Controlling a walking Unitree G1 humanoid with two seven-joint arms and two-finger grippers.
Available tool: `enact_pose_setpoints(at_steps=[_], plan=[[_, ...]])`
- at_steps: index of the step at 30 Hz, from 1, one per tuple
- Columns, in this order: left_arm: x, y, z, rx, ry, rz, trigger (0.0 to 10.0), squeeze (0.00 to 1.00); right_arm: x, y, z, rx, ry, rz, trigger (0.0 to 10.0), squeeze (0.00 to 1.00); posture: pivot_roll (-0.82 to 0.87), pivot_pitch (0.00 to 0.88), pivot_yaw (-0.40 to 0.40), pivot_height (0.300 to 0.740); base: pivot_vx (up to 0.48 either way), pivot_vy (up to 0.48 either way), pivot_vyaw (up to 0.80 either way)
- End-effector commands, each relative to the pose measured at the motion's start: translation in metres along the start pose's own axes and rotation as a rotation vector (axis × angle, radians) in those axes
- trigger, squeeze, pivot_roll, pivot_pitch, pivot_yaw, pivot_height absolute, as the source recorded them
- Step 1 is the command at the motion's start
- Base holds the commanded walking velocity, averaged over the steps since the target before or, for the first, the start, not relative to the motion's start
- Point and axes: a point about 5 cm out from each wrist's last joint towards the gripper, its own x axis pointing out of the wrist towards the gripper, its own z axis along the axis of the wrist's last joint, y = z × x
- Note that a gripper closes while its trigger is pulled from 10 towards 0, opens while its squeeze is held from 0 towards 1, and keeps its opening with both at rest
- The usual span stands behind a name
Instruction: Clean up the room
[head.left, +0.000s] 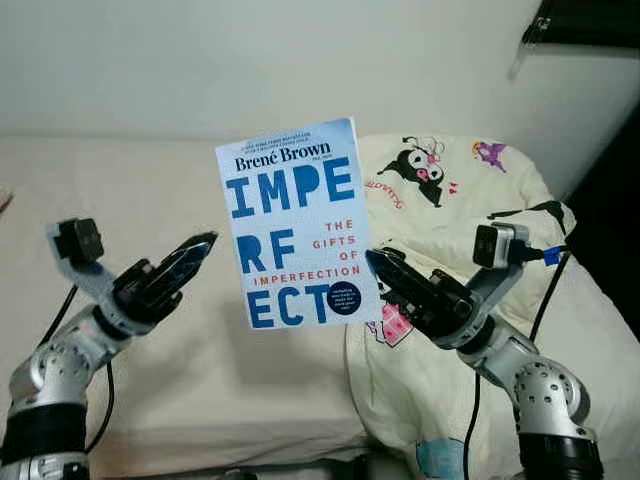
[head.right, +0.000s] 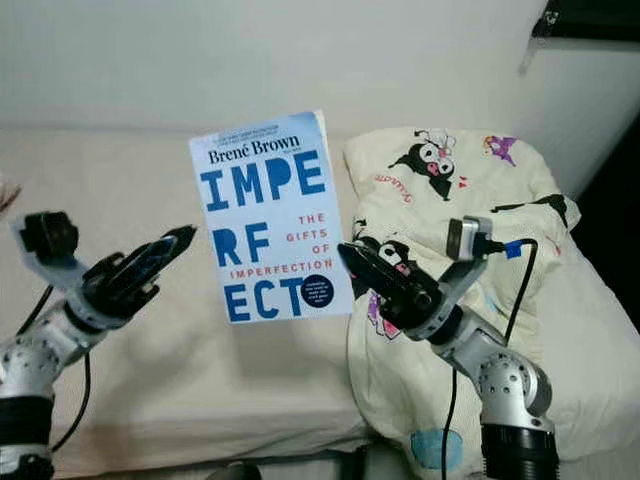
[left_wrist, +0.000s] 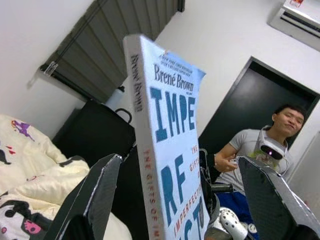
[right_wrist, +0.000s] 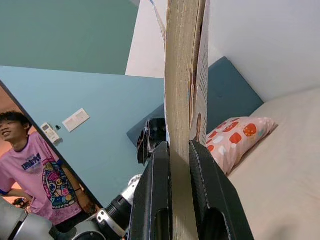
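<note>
A light blue paperback book (head.left: 295, 225) with "Brené Brown" and big blue letters on its cover stands upright in the air above the bed. My right gripper (head.left: 374, 262) is shut on the book's lower right edge; in the right wrist view its fingers (right_wrist: 200, 170) pinch the page block (right_wrist: 182, 75). My left gripper (head.left: 198, 250) hangs a little to the left of the book, open and apart from it. In the left wrist view the book's spine and cover (left_wrist: 170, 150) stand between and beyond the two spread fingers (left_wrist: 100, 195).
A cream blanket with cartoon prints (head.left: 450, 190) is bunched on the right of the beige bed (head.left: 140, 190), against a white wall. A red-spotted pillow (right_wrist: 237, 135) lies on the bed. One person (left_wrist: 255, 150) sits near a dark door, another (right_wrist: 35, 170) stands by a blue wall.
</note>
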Motion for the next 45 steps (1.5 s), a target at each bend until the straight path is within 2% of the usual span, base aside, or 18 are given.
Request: enact_pose_setpoints(at_steps=[1, 5, 14, 22, 27, 31, 35, 45], plan=[[0.002, -0.003, 0.005, 0.029, 0.027, -0.013, 10.0, 0.00, 0.001, 0.005, 0.001, -0.017, 0.007, 0.019, 0.0, 0.00, -0.10, 0.082, -0.033, 0.620, 0.000, 0.000, 0.00], [0.005, -0.010, 0.006, 0.027, 0.039, -0.051, 10.0, 0.00, -0.001, 0.008, -0.002, -0.008, 0.016, 0.012, 0.0, 0.00, -0.11, 0.088, -0.038, 0.620, 0.000, 0.000, 0.00], [0.017, -0.016, 0.002, 0.032, 0.138, -0.118, 10.0, 0.00, 0.001, 0.011, -0.014, 0.026, 0.043, 0.016, 0.0, 0.00, -0.11, 0.096, -0.039, 0.620, 0.000, 0.000, 0.00], [0.018, -0.009, -0.005, 0.041, 0.166, -0.067, 10.0, 0.00, 0.006, 0.014, -0.018, 0.035, 0.074, 0.042, 0.0, 0.00, -0.12, 0.106, -0.037, 0.620, 0.000, 0.000, 0.00], [0.003, 0.001, 0.002, 0.060, 0.154, 0.024, 10.0, 0.00, 0.002, 0.018, 0.001, -0.041, 0.034, 0.024, 0.0, 0.00, -0.12, 0.109, -0.032, 0.620, 0.000, 0.000, 0.00], [-0.003, 0.004, 0.008, 0.073, 0.129, 0.061, 10.0, 0.00, 0.000, 0.019, 0.007, -0.068, 0.030, 0.015, 0.0, 0.00, -0.13, 0.111, -0.030, 0.620, 0.000, 0.000, 0.00], [-0.013, 0.007, 0.025, 0.099, 0.084, 0.102, 10.0, 0.00, -0.004, 0.025, 0.023, -0.121, 0.016, 0.016, 0.0, 0.00, -0.13, 0.110, -0.031, 0.620, 0.000, 0.000, 0.00], [-0.011, 0.005, 0.029, 0.103, 0.065, 0.061, 10.0, 0.00, -0.001, 0.027, 0.016, -0.108, 0.056, 0.019, 0.0, 0.00, -0.13, 0.115, -0.033, 0.620, 0.000, 0.000, 0.00]])
